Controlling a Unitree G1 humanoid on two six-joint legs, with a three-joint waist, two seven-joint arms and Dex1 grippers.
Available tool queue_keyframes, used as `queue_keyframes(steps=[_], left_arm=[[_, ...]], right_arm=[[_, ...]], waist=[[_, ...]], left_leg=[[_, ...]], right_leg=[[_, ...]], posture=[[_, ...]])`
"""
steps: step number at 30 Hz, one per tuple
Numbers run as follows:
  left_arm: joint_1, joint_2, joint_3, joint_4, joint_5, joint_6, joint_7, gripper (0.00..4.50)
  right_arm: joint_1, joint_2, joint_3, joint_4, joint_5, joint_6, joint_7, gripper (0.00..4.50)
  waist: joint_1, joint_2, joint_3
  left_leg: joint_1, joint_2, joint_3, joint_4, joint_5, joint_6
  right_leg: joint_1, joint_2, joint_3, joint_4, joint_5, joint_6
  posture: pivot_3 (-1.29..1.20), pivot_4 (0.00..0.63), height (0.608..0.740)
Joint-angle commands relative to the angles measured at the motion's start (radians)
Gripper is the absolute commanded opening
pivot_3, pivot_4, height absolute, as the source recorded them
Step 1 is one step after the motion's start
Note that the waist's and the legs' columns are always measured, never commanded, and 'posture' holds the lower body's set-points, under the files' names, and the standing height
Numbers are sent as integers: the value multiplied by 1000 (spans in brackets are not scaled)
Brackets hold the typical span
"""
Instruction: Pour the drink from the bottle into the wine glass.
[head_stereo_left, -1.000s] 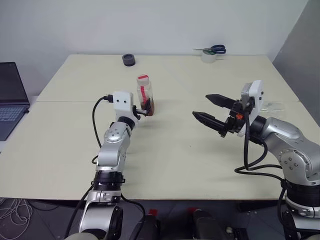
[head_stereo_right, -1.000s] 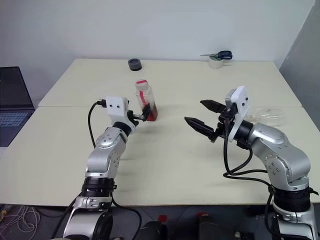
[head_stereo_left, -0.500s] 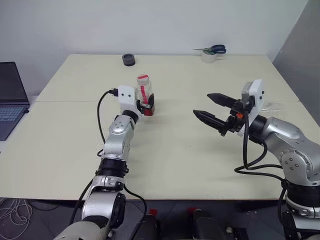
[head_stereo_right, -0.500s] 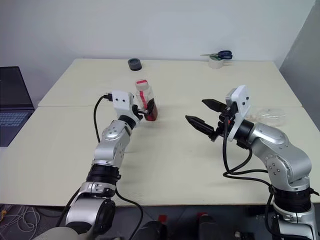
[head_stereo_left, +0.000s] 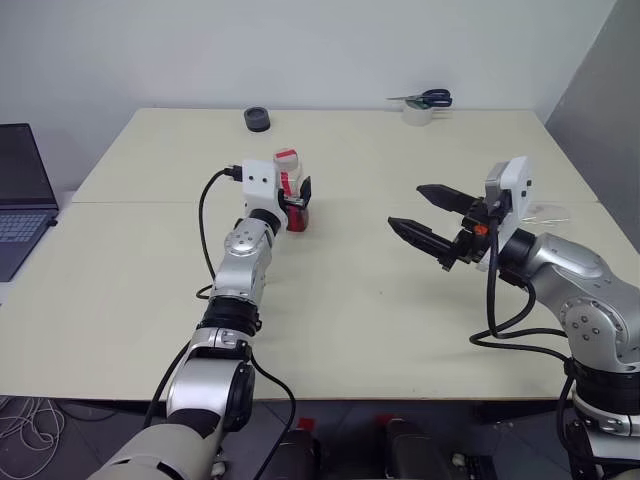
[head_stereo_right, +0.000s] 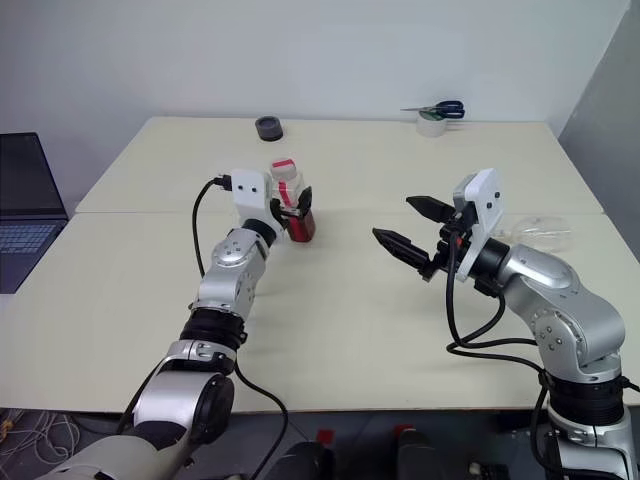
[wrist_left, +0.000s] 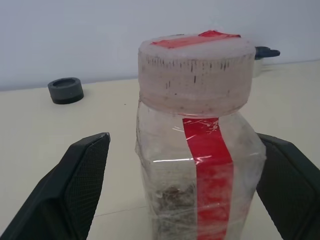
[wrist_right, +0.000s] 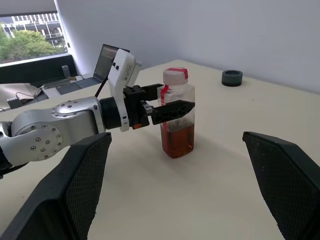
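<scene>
The left gripper (head_stereo_right: 293, 205) stands open, with one black finger on each side of the bottle (head_stereo_right: 290, 205). In the left wrist view both fingers (wrist_left: 82, 175) are apart from the clear walls, so nothing is gripped yet. The bottle stands upright on the table (head_stereo_right: 360, 320), a little left of the middle of the right eye view. Its red-and-white cap (wrist_left: 196, 70) is on, and a red label strip (wrist_left: 212, 170) runs down one face.

The drink (wrist_right: 177, 141) fills only the lower part, so I judge the bottle is light and its weight sits low. The walls look thin and smooth, perhaps a little slippery, and they may give under a hard squeeze. The best hold seems to be on the flat sides at mid-height, below the neck, where the fingers already wait.

The right gripper (head_stereo_right: 410, 226) is also open and holds nothing; it hovers over the table at the right of the middle. The wine glass (head_stereo_right: 535, 230) is hard to read, a clear shape at the right edge of the table; whether it stands or lies I cannot tell. It will be fragile.
</scene>
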Motion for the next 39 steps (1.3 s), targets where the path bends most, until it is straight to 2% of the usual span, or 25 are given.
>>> queue_keyframes(steps=[1, 15, 18, 23, 25, 33, 36, 39], left_arm=[[-44, 9, 6, 19, 6, -44, -6, 4463], [-86, -2, 20, 105, -17, -102, -43, 4463], [-87, -5, 24, 106, -20, -103, -46, 3866], [-89, -2, 31, 111, -14, -99, -46, 2329], [-89, 0, 32, 113, -13, -99, -46, 1899], [-69, 2, 25, 83, -3, -58, -31, 1883], [-57, -3, 15, 16, -11, -13, -49, 1883], [-35, -8, -17, -107, -40, 80, -133, 1883]], right_arm=[[-7, -16, -33, -48, 22, -5, -8, 4500], [3, -26, -38, -50, 16, -13, -27, 4500], [-1, -22, -36, -48, 15, -16, -31, 4500], [4, -21, -36, -48, 12, -19, -32, 4500], [4, -20, -34, -48, 12, -20, -33, 4500], [1, -20, -15, -48, -1, -18, -40, 4500], [-9, -27, 11, -46, -35, -23, -46, 4500], [-38, -27, 45, -34, -75, -17, -65, 4500]], waist=[[0, 0, 0], [0, 0, 0], [0, 0, 0], [0, 0, 0], [0, 0, 0], [0, 0, 0], [-1, 0, 0], [-2, 0, 0]], left_leg=[[0, 0, 0, 0, 0, 0], [0, 0, 0, 0, 0, 0], [0, 0, 0, 0, 0, 0], [0, 0, 0, 0, 0, 0], [0, 0, 0, 0, 0, 0], [0, 0, 0, 0, 0, 0], [0, 0, 0, 0, 0, 0], [0, 0, 0, 0, 0, 0]], right_leg=[[0, 0, 0, 0, 0, 0], [0, 0, 0, 0, 0, 0], [0, 0, 0, 0, 0, 0], [0, 0, 0, 0, 0, 0], [0, 0, 0, 0, 0, 0], [0, 0, 0, 0, 0, 0], [0, 0, 0, 1, 0, 0], [-1, 0, 0, 1, 0, 0]], posture=[[0, 150, 740], [0, 150, 740], [0, 150, 740], [0, 150, 740], [0, 150, 740], [0, 150, 740], [0, 150, 740], [0, 150, 740]])
